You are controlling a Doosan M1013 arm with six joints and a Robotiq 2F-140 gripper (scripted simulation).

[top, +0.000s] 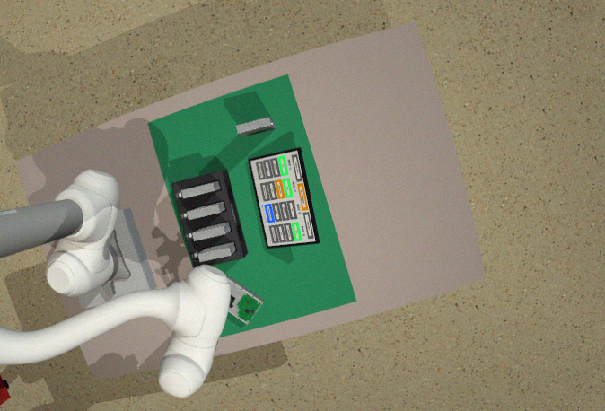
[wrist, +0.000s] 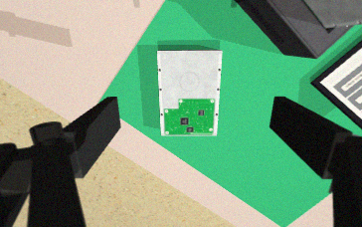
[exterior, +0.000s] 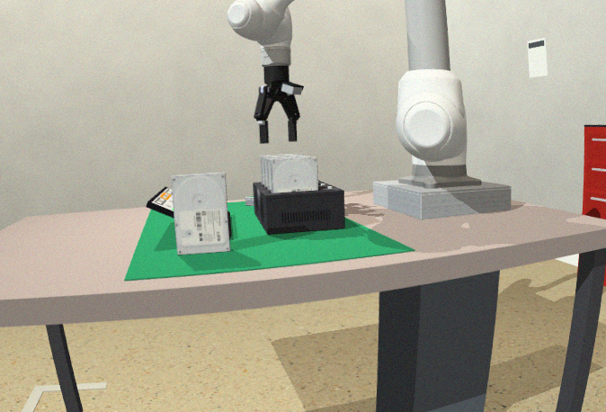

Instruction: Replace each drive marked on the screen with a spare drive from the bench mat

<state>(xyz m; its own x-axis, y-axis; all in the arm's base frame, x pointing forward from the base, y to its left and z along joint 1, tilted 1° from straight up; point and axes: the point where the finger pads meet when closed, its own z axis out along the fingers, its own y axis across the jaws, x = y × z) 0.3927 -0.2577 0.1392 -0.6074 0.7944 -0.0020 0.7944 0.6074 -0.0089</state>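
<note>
OK, live now: my gripper [exterior: 278, 141] [wrist: 195, 112] is wide open, nothing btwn the fingers, hanging in the air w/ its tips pointing down. Wrist cam has the flat drive [top: 246, 306] [wrist: 190, 82] framed btwn the fingertips, well below them, lying on the green mat [top: 312, 271] [exterior: 167, 268] [wrist: 249, 164], its green circuit board facing up. In the top view the arm [top: 201, 302] [exterior: 264, 22] covers part of that drive, nr the dock's end. The black dock [top: 238, 218] [exterior: 308, 210] [wrist: 278, 30] stands on the mat w/ four drives [top: 208, 232] [exterior: 294, 174] upright in a row, one per bay, tops sticking out. Over on the other side, the second loose drive [top: 256, 126] [exterior: 200, 213] stands on end on the mat, apart from dock & screen, label toward the ext. cam. And here's the screen [top: 284, 197] [exterior: 160, 201] [wrist: 343, 82], tilted, beside the dock: rows of small boxes, mostly grey, some green, one blue, plus orange marks; text too small to read from here. Arm base [top: 141, 261] [exterior: 396, 199] sits on the table [top: 385, 145] [exterior: 70, 296], off the mat.
</note>
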